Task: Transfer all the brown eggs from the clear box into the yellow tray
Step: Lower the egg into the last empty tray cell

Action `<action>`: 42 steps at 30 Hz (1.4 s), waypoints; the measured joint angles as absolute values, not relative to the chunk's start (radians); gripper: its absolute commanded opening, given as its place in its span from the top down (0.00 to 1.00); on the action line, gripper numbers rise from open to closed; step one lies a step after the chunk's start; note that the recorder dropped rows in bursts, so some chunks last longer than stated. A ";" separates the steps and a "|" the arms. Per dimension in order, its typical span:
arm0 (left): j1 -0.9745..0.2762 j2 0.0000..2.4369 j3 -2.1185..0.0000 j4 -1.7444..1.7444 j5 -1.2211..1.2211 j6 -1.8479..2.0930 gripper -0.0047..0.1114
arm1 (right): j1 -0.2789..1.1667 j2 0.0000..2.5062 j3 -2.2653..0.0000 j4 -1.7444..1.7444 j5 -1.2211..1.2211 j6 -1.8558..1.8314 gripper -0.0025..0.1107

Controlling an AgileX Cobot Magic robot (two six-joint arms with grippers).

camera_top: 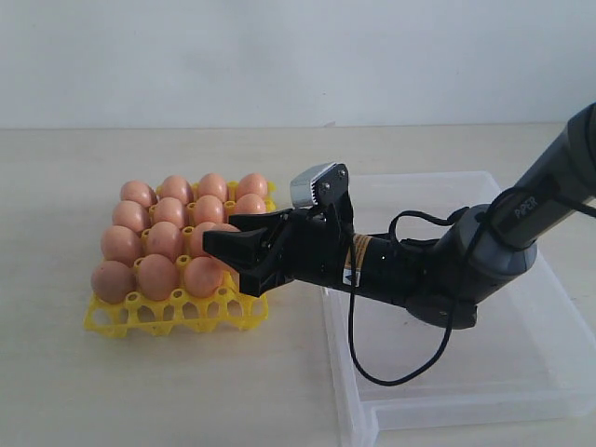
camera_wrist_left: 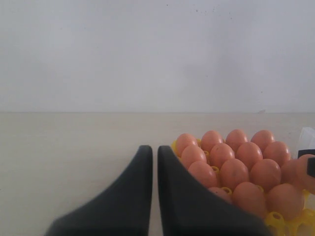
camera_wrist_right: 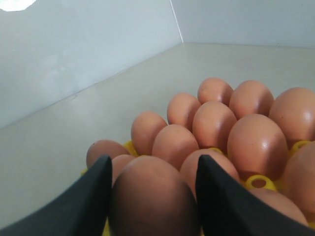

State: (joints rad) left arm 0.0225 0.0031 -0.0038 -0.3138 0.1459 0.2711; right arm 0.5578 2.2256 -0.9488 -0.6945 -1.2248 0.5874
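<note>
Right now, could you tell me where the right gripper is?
The right gripper is left of centre in the exterior view, holding an egg over the right of the tray, left of the box.

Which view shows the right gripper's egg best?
Right wrist view: the egg sits large inside the right gripper. In the exterior view the gripper mostly hides it; the left wrist view shows it only at the right edge.

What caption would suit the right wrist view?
Right gripper holds an egg between its fingers, close to the other eggs seated in the tray.
</note>
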 measured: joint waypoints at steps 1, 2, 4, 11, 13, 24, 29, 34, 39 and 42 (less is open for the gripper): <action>0.022 0.003 -0.004 -0.314 0.146 0.271 0.93 | 0.558 2.226 -0.949 -0.697 -1.225 0.587 0.60; 0.022 0.003 -0.004 -0.314 0.146 0.271 0.93 | 0.558 2.226 -0.949 -0.698 -1.225 0.587 0.60; 0.022 0.003 -0.004 -0.314 0.146 0.271 0.93 | 0.558 2.226 -0.949 -0.700 -1.225 0.587 0.60; 0.022 0.003 -0.004 -0.314 0.146 0.271 0.93 | 0.558 2.226 -0.949 -0.713 -1.225 0.587 0.60; 0.022 0.003 -0.004 -0.314 0.146 0.271 0.93 | 0.558 2.226 -0.949 -0.719 -1.225 0.587 0.60; 0.022 0.003 -0.004 -0.314 0.146 0.271 0.93 | 0.558 2.229 -0.949 -0.727 -1.216 0.605 0.60; 0.022 0.003 -0.004 -0.314 0.146 0.271 0.93 | 0.558 2.230 -0.949 -0.727 -1.216 0.609 0.59; 0.022 0.003 -0.004 -0.314 0.146 0.271 0.93 | 0.558 2.230 -0.949 -0.727 -1.216 0.615 0.46; 0.022 0.003 -0.004 -0.314 0.146 0.271 0.93 | 0.558 2.230 -0.949 -0.725 -1.216 0.625 0.45; 0.022 0.003 -0.004 -0.314 0.146 0.271 0.93 | 0.558 2.230 -0.949 -0.725 -1.216 0.629 0.45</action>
